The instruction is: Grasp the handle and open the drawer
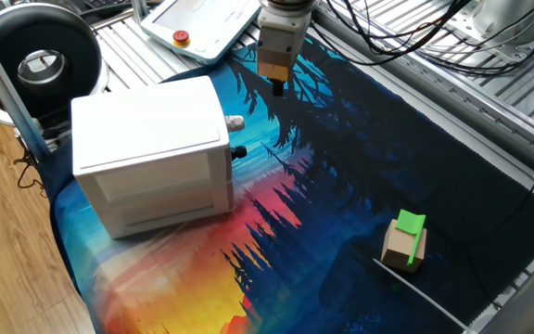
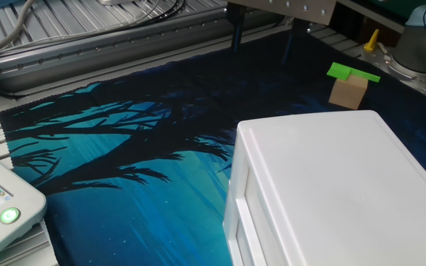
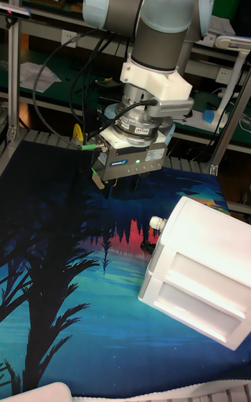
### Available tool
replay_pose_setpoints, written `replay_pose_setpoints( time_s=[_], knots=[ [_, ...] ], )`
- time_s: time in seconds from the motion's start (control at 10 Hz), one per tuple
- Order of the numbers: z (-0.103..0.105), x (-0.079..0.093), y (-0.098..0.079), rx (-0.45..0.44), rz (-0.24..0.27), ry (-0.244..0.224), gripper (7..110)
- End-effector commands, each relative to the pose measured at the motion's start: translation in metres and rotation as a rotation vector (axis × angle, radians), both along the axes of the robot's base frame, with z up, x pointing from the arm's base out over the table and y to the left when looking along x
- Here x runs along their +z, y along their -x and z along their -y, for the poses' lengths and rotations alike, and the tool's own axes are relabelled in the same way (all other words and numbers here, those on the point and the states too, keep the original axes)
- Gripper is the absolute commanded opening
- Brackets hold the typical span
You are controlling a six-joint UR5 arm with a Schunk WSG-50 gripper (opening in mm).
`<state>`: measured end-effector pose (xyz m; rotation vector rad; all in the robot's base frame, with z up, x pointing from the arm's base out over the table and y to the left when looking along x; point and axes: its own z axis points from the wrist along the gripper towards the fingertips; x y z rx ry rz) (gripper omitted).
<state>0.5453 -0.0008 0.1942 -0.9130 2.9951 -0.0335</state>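
The white cabinet (image 1: 146,139) stands on the printed cloth, and its drawer looks shut. The handle (image 1: 235,122), a small silvery knob, sticks out of the upper front towards the right, above a black knob (image 1: 239,150). In the tall fixed view the handle (image 3: 155,222) shows at the cabinet's (image 3: 202,276) left face. My gripper (image 1: 279,85) hangs above the cloth, behind and to the right of the handle, well apart from it. Its fingers (image 2: 236,33) are spread wide with nothing between them; the gripper (image 3: 122,189) points down.
A wooden block with a green top (image 1: 406,239) sits at the cloth's front right. A teach pendant (image 1: 202,23) and a black round device (image 1: 40,60) lie behind the cabinet. Metal rails and cables (image 1: 452,56) border the cloth on the far side.
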Motion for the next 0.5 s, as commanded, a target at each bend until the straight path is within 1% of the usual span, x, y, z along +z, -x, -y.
replay_pose_setpoints(
  time_s=[0.0, 0.4],
  knots=[
    [-0.0021, 0.0011, -0.0004, 0.008, 0.000, -0.014, 66],
    [-0.0020, 0.0013, 0.0000, 0.012, -0.001, -0.013, 66]
  ],
)
